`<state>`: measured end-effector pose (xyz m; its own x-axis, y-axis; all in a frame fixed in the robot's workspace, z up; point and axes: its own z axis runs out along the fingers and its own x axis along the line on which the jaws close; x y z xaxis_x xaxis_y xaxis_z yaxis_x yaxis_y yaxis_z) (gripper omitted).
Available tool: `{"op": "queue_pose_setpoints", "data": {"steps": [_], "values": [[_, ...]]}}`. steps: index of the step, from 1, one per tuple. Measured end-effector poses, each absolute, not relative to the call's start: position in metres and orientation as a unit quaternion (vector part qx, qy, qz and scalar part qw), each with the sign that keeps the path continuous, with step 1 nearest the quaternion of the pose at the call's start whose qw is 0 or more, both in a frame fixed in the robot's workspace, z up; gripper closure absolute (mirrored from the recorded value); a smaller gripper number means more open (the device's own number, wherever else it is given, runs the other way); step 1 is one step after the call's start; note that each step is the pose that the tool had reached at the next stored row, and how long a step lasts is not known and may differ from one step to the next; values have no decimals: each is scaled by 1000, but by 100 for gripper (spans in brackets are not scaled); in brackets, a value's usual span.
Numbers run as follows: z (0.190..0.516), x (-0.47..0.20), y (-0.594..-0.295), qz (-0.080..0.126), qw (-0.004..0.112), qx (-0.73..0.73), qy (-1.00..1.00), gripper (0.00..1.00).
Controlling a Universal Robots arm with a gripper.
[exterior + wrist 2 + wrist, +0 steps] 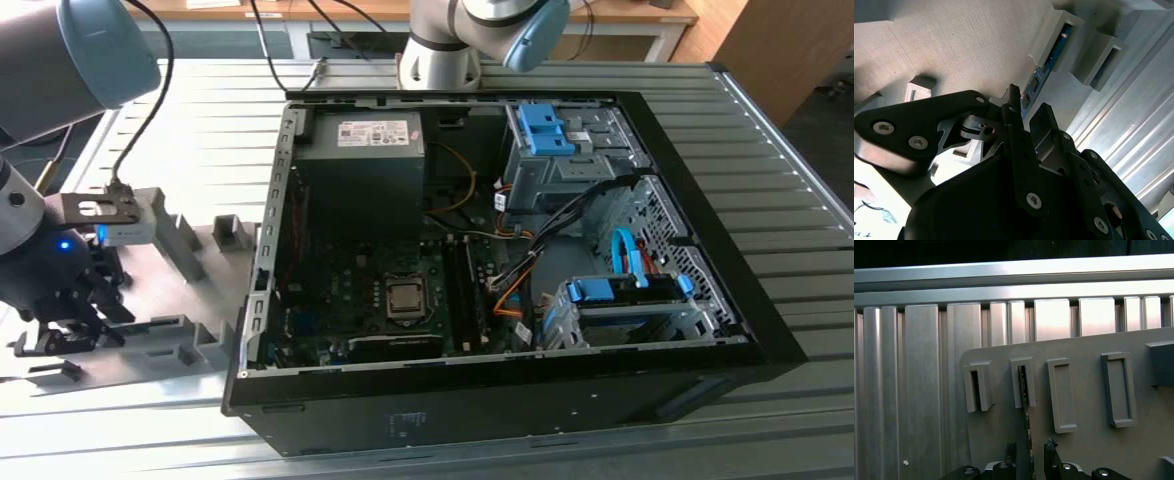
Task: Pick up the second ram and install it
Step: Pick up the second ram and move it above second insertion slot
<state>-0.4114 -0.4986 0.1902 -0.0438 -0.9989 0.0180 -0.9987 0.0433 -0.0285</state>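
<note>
So the gripper (1030, 454) sits low over the grey fixture plate (1089, 450), out to the exterior view's left of the open PC case (467, 425). Its 2 fingers (1050, 457) are apart, 1 on each side of the second ram (1025, 415), with a sliver of gap on both sides, so nothing is clamped yet as far as I can see. The stick stands on edge, its far end tucked into a grey holder block (1031, 385). My worry is that the stick doesn't look dead centre between the fingers. If they close like that, 1 pad would hit first, shove the board sideways in its block and wedge it (or get a crooked grab that would make seating it a pain). The block walls are also tight beside the board, so a fingertip could catch one. Around it there's 1 neighbouring block (976, 387) on one side and 2 shallow blocks (1061, 395) on the other. Over in the case, the long black memory slots (461, 290) have loose orange and black cables (511, 295) draped just beside them, which could crowd that spot.
</note>
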Motion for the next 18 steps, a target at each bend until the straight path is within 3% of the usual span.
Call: {"op": "queue_pose_setpoints", "data": {"steps": [3,5,7,18], "values": [[190,-411,-499,-17,3,-691,722,66],[190,-411,-499,-17,3,-691,722,72],[190,-411,-499,-17,3,-691,722,84],[189,-411,-499,-17,3,-691,722,86]]}}
